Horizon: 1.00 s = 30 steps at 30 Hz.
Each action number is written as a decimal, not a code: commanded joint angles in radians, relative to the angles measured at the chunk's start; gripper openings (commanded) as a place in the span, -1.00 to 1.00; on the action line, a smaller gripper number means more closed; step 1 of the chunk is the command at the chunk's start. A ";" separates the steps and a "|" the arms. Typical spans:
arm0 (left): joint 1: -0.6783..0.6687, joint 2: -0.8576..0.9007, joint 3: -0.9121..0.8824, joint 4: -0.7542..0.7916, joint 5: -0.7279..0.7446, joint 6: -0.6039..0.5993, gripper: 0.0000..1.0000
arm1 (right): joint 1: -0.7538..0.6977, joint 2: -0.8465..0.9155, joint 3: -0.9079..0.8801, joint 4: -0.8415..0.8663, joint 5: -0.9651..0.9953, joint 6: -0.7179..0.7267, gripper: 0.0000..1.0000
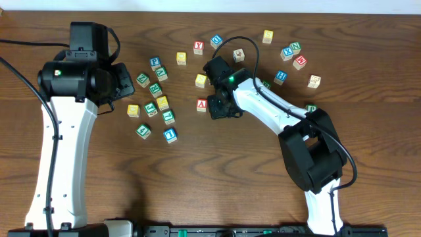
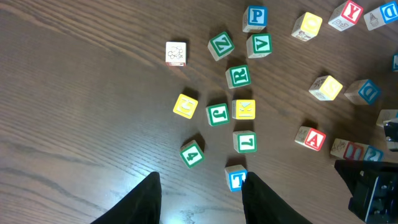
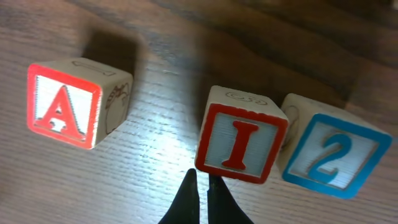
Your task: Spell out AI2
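Right hand (image 3: 200,186), fingers pressed together and empty, is pointing down with I block (image 3: 241,144) just ahead; left hand (image 2: 200,186) is hanging open, empty.

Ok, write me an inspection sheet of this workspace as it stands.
Surface: brown wooden table, grain showing.
Job's things: A block stands apart on the left; I block and 2 block are close together, the I slightly tilted.
Clutter: many loose letter blocks, among them T block and P block.
Grippers: left gripper open, empty; right gripper shut, holding nothing, near the I block.
Cables: black cable runs to the left arm.
Surroundings: pale strip past the table's edge.
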 commanded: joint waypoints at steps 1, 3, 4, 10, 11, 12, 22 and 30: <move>0.005 0.005 0.015 -0.003 -0.013 0.009 -0.17 | 0.005 -0.023 -0.007 0.002 0.053 0.007 -0.95; 0.005 0.005 0.015 -0.003 -0.013 0.009 -0.17 | 0.005 -0.022 -0.007 0.003 0.051 0.008 -0.95; 0.005 0.005 0.015 -0.003 -0.013 0.009 -0.17 | 0.005 -0.023 -0.007 0.003 0.051 0.007 -0.95; 0.005 0.005 0.015 -0.003 -0.013 0.009 -0.17 | 0.006 -0.023 -0.007 0.006 0.047 0.007 -0.96; 0.005 0.005 0.015 -0.003 -0.013 0.009 -0.17 | 0.006 -0.023 -0.006 0.006 0.045 0.007 -0.97; 0.005 0.005 0.015 -0.003 -0.013 0.009 -0.17 | 0.008 -0.023 -0.006 0.007 0.039 0.006 -0.97; 0.005 0.005 0.015 -0.003 -0.013 0.009 -0.17 | 0.045 -0.023 -0.006 0.060 0.007 -0.016 -0.92; 0.005 0.005 0.015 -0.003 -0.013 0.009 -0.17 | 0.045 -0.022 -0.006 0.178 0.063 -0.004 -0.94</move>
